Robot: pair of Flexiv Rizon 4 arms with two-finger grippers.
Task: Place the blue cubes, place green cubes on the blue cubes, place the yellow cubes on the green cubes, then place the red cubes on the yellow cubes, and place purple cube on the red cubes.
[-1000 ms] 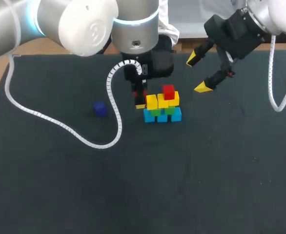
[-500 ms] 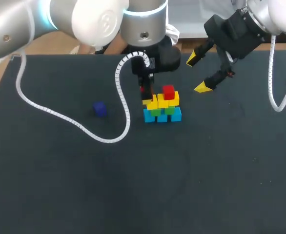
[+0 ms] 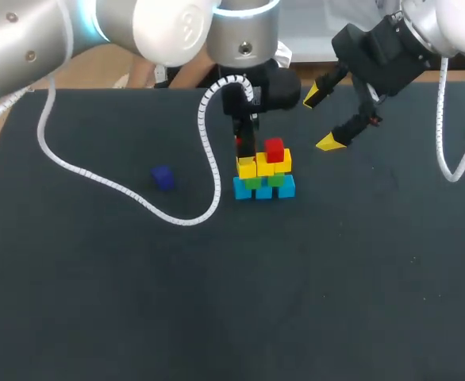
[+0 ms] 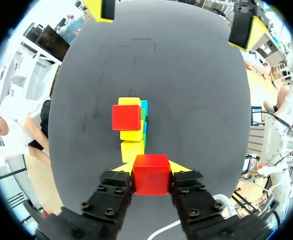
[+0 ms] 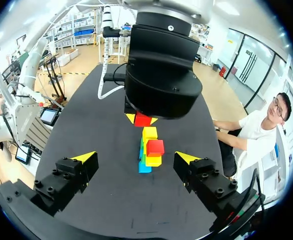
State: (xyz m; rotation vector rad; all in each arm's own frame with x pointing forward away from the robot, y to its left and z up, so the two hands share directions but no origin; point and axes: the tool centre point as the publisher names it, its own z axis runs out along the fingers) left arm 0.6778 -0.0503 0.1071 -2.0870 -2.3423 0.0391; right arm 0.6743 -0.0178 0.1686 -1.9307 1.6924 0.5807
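The black counter fills most of the head view. My left arm comes in from the upper left and hangs its gripper just above the cube stack at centre frame. My right gripper hovers to the upper right of the stack, fingers spread and empty.

The stack has blue cubes at the base, then green, then yellow cubes, with one placed red cube on the right part of the yellow row.

The left gripper pinches a second red cube from two sides. In the left wrist view the bare yellow cube lies just ahead of it, nearer than the placed red one. My judgement is that the coming move is a short drop onto that cube.

The purple cube sits alone, well to the left.
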